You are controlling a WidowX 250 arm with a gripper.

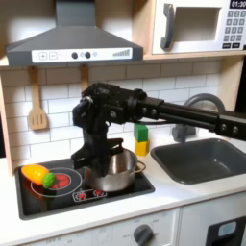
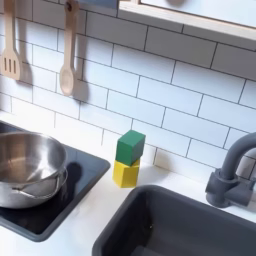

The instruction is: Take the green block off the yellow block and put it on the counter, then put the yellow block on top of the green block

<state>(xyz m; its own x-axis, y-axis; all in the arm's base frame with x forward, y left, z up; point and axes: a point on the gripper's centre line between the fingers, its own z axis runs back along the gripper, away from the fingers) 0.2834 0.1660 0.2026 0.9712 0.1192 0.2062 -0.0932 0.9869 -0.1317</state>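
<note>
The green block (image 1: 141, 133) (image 2: 130, 147) sits on top of the yellow block (image 1: 142, 148) (image 2: 125, 173), slightly turned on it. The stack stands on the off-white counter (image 1: 165, 198) (image 2: 95, 218) by the tiled wall, between the stovetop and the sink. In the first exterior view my black arm reaches in from the right, and its gripper (image 1: 97, 157) points down over the stovetop, left of the stack and beside the steel pot. The dark fingers blur into the arm, so I cannot make out their state. Nothing visible touches the blocks.
A steel pot (image 1: 116, 170) (image 2: 28, 165) stands on the black stovetop (image 1: 67, 195) (image 2: 60, 205). Rounded toy food (image 1: 36, 174) lies on the first exterior view's left burner. The dark sink (image 1: 202, 159) (image 2: 190, 228) and faucet (image 1: 208, 102) (image 2: 235, 172) are to the right of the stack. Wooden utensils (image 2: 67, 50) hang on the wall.
</note>
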